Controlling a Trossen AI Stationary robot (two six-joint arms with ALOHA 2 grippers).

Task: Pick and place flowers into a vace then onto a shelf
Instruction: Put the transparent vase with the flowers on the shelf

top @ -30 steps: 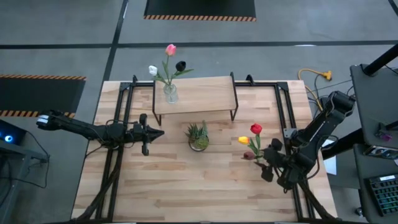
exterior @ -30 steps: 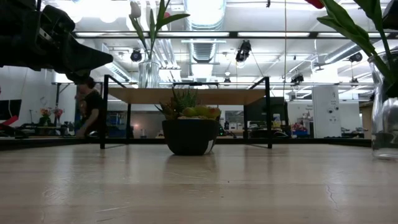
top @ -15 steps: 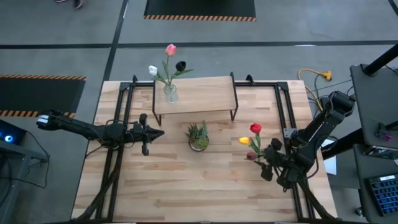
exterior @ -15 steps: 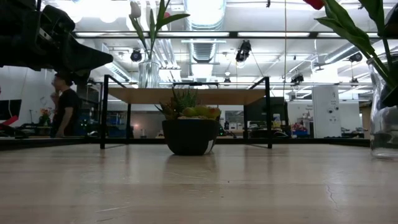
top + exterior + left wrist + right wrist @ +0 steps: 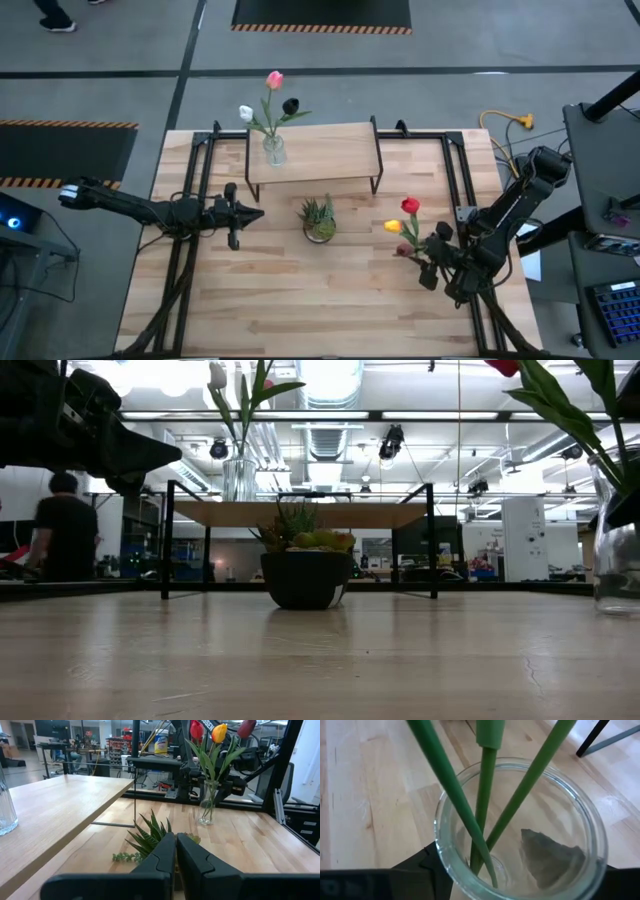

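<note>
Glass fills the right wrist view: the mouth of a clear vase [image 5: 520,827] with three green stems [image 5: 485,805] crossing inside it, a dark finger [image 5: 427,865] low beside the wall. The right gripper [image 5: 437,262] sits around this vase on the right side of the table [image 5: 300,300], jaws set wide on either side of the glass; whether the pads already press it I cannot tell. From above, the red, yellow and maroon tulips [image 5: 405,228] lean out of it toward the table's middle.

To do this step well, I judge the fingers should close square on the wall below the rim, gently enough not to skid on smooth glass, then lift straight so the top-heavy heads do not tip the vase.

Farther in stands a small potted plant [image 5: 319,220], which the carry should pass over or around. Beyond it is the shelf [image 5: 320,152], with another vase of flowers [image 5: 272,110] on its left end; the right end is bare. The left gripper [image 5: 236,213] waits pinched together, empty, left of the plant.
</note>
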